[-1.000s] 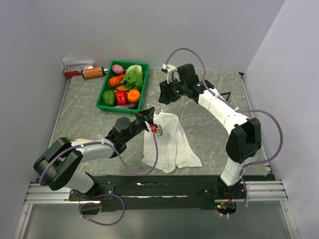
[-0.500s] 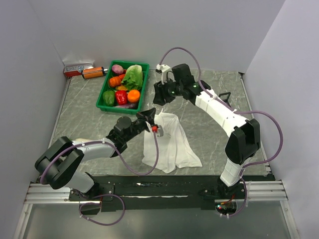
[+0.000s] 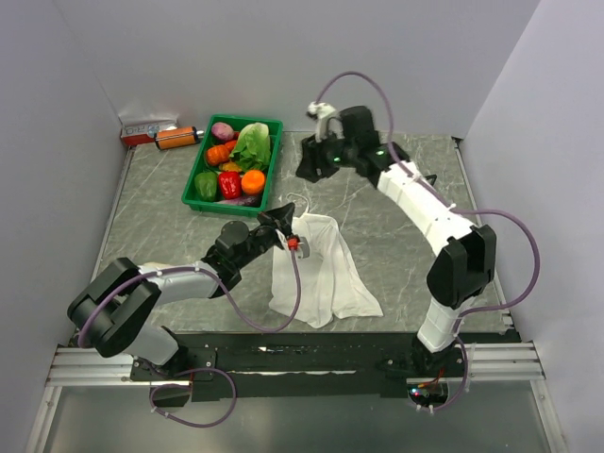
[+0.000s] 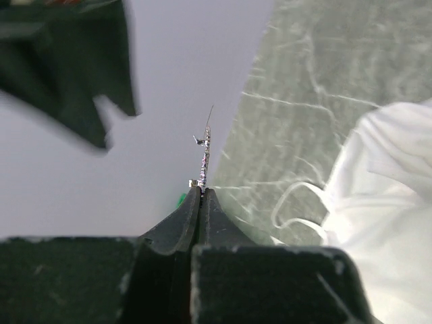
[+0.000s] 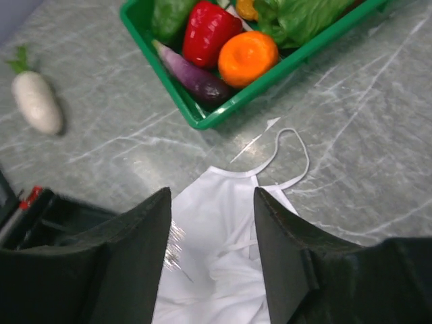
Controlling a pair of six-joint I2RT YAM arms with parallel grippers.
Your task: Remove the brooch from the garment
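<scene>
The white garment point(image 3: 321, 269) lies crumpled on the table's middle, straps toward the far side. My left gripper point(image 3: 285, 217) is at its upper left edge. In the left wrist view the jaws point(image 4: 203, 191) are shut on the brooch point(image 4: 205, 158), a thin glittery pin that sticks out from the tips, with the garment point(image 4: 385, 202) to the right. My right gripper point(image 3: 311, 170) is open and empty, high over the table beyond the garment. In the right wrist view its fingers point(image 5: 212, 192) frame the garment point(image 5: 223, 223), and the brooch point(image 5: 173, 248) glints by the left finger.
A green basket point(image 3: 236, 165) of vegetables stands at the back left, just beyond the garment; it also shows in the right wrist view point(image 5: 202, 115). A white radish point(image 5: 37, 101) lies on the table left of it. An orange can point(image 3: 176, 138) lies by the back wall.
My right gripper has swung away from the garment's top edge, up and toward the back of the table. My left gripper has stayed shut at the garment's upper left edge.
</scene>
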